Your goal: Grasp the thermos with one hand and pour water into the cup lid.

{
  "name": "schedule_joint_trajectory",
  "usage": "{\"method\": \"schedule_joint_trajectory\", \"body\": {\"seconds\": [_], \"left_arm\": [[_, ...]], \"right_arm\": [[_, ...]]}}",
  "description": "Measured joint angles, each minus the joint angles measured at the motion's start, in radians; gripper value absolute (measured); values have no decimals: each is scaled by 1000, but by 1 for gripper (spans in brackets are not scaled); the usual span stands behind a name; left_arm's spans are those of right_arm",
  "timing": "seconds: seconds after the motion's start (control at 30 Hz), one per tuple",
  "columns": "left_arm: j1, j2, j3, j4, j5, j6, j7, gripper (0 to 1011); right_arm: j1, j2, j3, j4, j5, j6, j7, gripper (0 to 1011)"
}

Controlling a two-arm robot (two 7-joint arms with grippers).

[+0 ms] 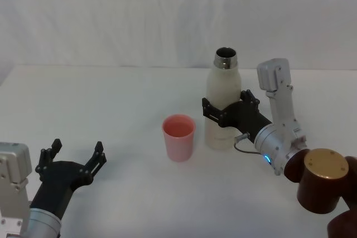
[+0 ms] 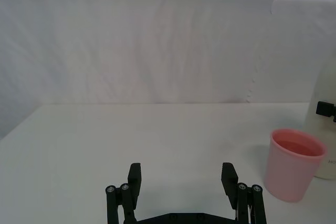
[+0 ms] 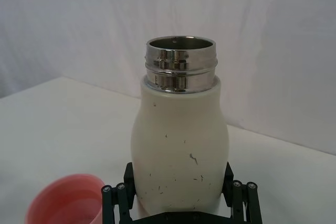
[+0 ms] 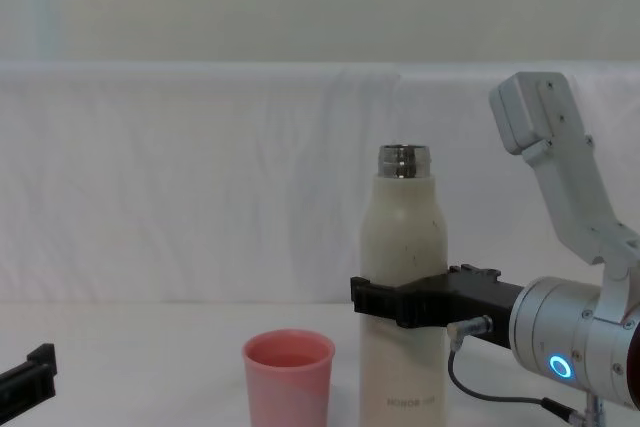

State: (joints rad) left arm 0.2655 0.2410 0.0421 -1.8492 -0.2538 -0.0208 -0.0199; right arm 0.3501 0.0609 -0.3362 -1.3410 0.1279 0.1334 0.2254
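Since the pour turns on which way the neck must tip, these lines run from the bottle outward.

Thermos (image 1: 221, 107): stands upright on the table, long axis vertical, steel neck open at the top with no cap on it. It sits right of centre in the head view, base on the cloth as far as I can tell.

Cup (image 1: 178, 137): upright, mouth open — just beside the thermos on the robot's left and a little nearer the robot, apart from it, not touching. Its rim lies well below the thermos neck.

Right gripper (image 1: 225, 111): comes in from the robot's right at about mid-height of the thermos body, one finger on each side of it. In the right wrist view the jaws hug both flanks; they look closed on the bottle — a side grasp, square to the long axis.

Pour direction: the cup lies to the gripper's left, so my judgement is that the neck must tip toward the robot's left and slightly toward the robot, likely after a lift.

Left gripper (image 1: 74, 165): parked low on the robot's left, well apart from the cup, fingers spread wide, holding nothing.

Nearer arm: the right, already on the thermos.

Risk: tipping from this close could bring the neck past the small cup.
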Motion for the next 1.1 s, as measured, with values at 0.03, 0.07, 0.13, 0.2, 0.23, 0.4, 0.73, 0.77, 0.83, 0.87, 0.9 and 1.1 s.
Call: {"method": "schedule_joint_trajectory", "body": {"seconds": [0.03,0.07,0.13,0.2,0.23,0.4,0.73,0.77,0.83,0.87,0.9,1.1], "left_arm": [[0,0,0,0,0,0,0,1001],[0,0,0,0,0,0,0,1001],[0,0,0,0,0,0,0,1001],[0,0,0,0,0,0,0,1001],[0,0,0,0,0,0,0,1001],[0,0,0,0,0,0,0,1001],[0,0,0,0,0,0,0,1001],[0,0,0,0,0,0,0,1001],[0,0,0,0,0,0,0,1001],[0,0,0,0,0,0,0,1001],[0,0,0,0,0,0,0,1001],[0,0,0,0,0,0,0,1001]], "right_arm": [[0,0,0,0,1,0,0,960],[0,0,0,0,2,0,0,960],[0,0,0,0,2,0,0,960],[-1,0,0,-1,1,0,0,960],[-1,0,0,-1,1,0,1,960],[-1,0,1,-1,1,0,1,960],[-1,-1,1,-2,-1,0,2,1001],[-1,-1,1,-2,-1,0,2,1001],[-1,-1,1,-2,-1,0,2,1001],[-1,-1,1,-2,-1,0,2,1001],[-1,-1,1,-2,-1,0,2,1001],[-1,-1,1,-2,-2,1,2,1001]]}}
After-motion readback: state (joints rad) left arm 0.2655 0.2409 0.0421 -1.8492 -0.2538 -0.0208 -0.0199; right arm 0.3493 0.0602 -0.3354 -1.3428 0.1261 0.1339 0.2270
